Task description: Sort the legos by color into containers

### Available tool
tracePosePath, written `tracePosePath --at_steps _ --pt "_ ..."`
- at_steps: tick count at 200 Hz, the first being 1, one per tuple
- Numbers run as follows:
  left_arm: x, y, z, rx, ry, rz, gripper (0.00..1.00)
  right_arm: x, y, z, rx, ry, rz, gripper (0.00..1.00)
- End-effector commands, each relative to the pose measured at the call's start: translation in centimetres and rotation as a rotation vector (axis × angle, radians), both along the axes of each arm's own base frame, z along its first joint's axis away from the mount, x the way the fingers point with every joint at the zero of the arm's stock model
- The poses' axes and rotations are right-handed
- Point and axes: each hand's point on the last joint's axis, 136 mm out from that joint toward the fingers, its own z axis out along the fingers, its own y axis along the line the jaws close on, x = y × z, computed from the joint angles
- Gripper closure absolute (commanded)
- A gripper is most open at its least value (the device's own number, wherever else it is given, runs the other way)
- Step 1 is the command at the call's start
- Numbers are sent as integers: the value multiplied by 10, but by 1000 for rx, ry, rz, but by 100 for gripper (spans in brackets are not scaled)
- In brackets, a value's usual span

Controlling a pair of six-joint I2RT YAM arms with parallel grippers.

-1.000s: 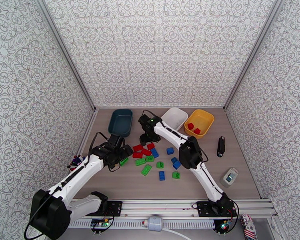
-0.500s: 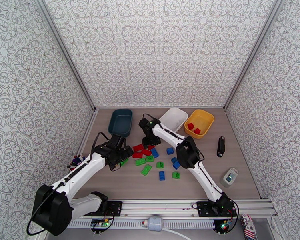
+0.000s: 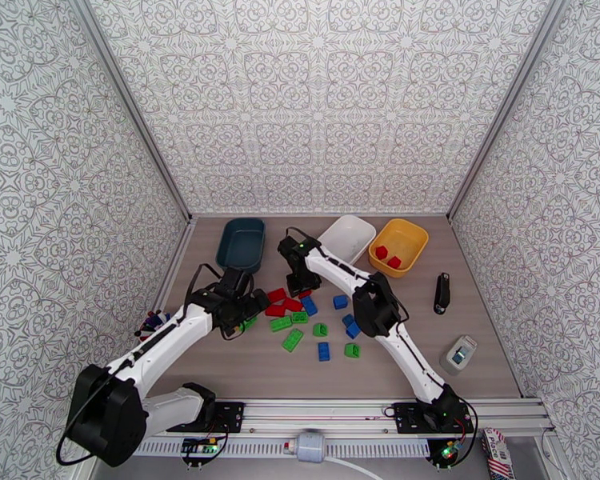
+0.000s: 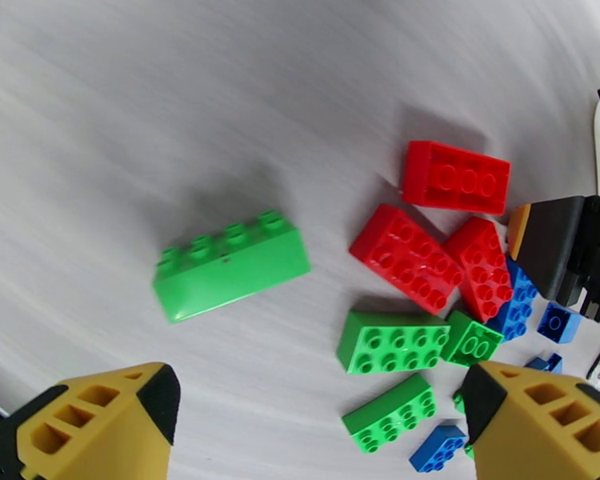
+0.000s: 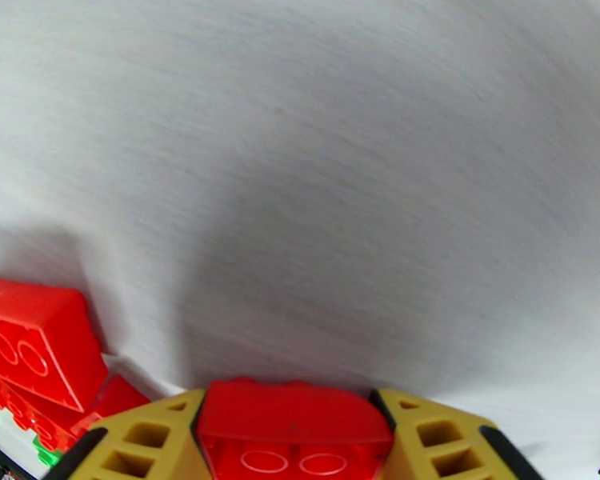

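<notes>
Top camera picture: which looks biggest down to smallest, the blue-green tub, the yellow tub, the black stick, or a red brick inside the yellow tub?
1. the blue-green tub and the yellow tub: they look about the same, so no ranking
2. the black stick
3. the red brick

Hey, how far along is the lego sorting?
Done: two red legos sit in the yellow tub. In hand: the right fingers are clamped on a red brick; the left fingers hang open over a green brick. Left: the loose pile; teal tub and white tub look empty.
</notes>
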Motion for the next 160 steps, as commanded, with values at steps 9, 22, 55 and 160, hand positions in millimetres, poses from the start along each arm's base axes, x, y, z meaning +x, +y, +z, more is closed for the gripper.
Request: tracePosePath --at_steps 9,22,55,160 --pt "33 -28 25 -89 -122 -69 1 12 -6 69 118 -86 -70 53" --pt "45 -39 34 -99 -159 -95 1 17 -14 82 155 -94 -106 54" --pt "76 -77 57 -140 -263 -175 1 30 -49 109 212 -115 -200 56" --pt "136 -273 95 -274 -274 -655 1 65 -262 143 300 -175 -693 56"
